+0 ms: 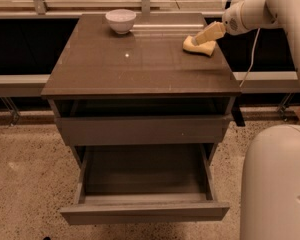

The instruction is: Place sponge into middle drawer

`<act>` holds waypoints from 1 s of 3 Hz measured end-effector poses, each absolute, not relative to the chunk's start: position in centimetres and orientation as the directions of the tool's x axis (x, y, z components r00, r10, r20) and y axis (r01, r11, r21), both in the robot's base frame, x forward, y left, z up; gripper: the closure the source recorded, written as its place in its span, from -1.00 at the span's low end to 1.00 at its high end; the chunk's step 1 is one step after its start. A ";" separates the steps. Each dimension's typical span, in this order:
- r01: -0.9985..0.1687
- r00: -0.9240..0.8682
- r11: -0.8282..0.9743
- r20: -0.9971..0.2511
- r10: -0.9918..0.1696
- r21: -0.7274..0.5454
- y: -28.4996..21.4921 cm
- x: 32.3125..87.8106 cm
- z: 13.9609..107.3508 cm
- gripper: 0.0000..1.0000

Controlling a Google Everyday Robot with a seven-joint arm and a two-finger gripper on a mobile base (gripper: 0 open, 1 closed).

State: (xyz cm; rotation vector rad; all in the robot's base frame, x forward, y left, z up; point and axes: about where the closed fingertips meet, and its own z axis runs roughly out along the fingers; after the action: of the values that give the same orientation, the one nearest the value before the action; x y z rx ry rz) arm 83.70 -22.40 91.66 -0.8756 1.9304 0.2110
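The pale yellow sponge (201, 48) lies on the glossy brown top of the cabinet, near its back right corner. My gripper (199, 38) reaches in from the right on the white arm, and its tip is still a little above the sponge, not yet touching it. The middle drawer (142, 211) is pulled out towards me at the bottom of the cabinet. Its grey floor (145, 171) is bare.
A small white bowl (121, 20) stands at the back left of the cabinet top (130, 64). A shut drawer front (142, 129) sits above the open drawer. My white base (275, 184) fills the lower right. A cable (249, 60) hangs below the arm.
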 end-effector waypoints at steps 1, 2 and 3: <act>-0.585 -0.266 0.782 -0.859 -0.437 -0.216 -23.3 85.9 90.0 -1.00; -0.547 -0.265 0.813 -0.880 -0.395 -0.200 -23.6 87.0 88.3 -1.00; -0.538 -0.302 0.831 -0.887 -0.349 -0.143 -23.5 87.4 86.3 -1.00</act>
State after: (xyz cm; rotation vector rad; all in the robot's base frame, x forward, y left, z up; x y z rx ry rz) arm 87.39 -23.49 86.27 -0.6626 1.9209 0.2173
